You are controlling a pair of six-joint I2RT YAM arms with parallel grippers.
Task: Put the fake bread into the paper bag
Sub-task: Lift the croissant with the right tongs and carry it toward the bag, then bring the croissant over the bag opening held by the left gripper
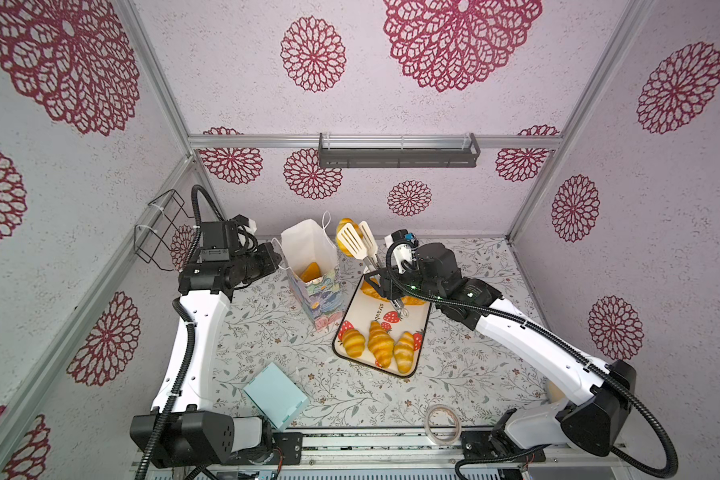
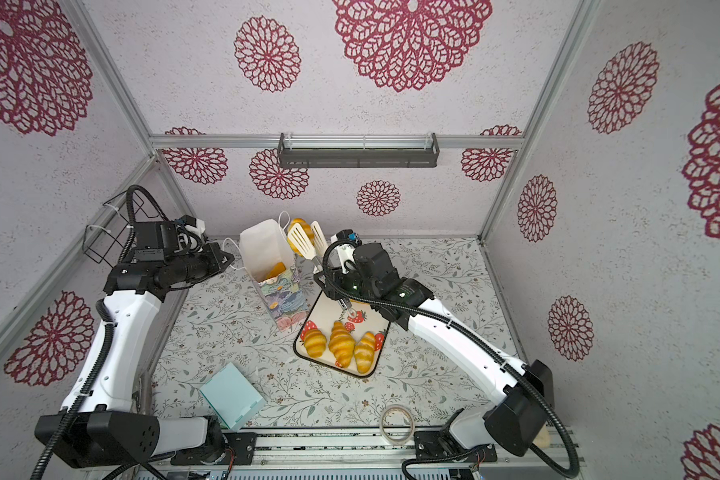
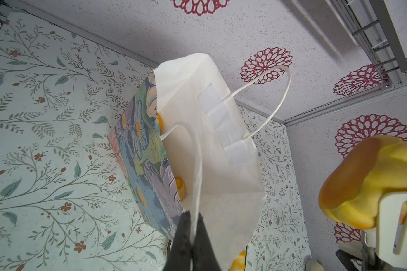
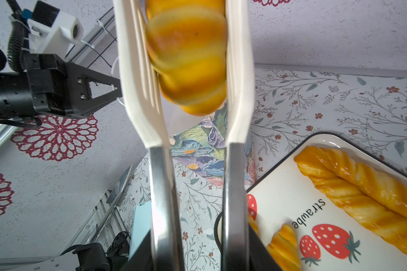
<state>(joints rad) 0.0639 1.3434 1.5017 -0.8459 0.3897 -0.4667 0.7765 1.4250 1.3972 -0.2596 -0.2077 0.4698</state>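
The paper bag (image 1: 312, 257) (image 2: 267, 249) stands open and upright at the back, with one orange piece of fake bread (image 1: 310, 272) inside. My left gripper (image 1: 281, 262) (image 3: 193, 218) is shut on the bag's white cord handle (image 3: 199, 164). My right gripper (image 1: 380, 276) (image 4: 197, 253) is shut on white tongs (image 1: 356, 241) (image 4: 162, 187). The tongs pinch a striped roll (image 1: 344, 226) (image 4: 188, 58) in the air beside the bag's mouth. Three croissants (image 1: 381, 343) and a long twisted loaf (image 4: 362, 187) lie on the strawberry tray (image 1: 364, 311).
A light blue box (image 1: 276, 401) lies near the front left. A tape roll (image 1: 443, 424) sits at the front edge. A wire basket (image 1: 159, 230) hangs on the left wall and a dark shelf (image 1: 398, 151) on the back wall.
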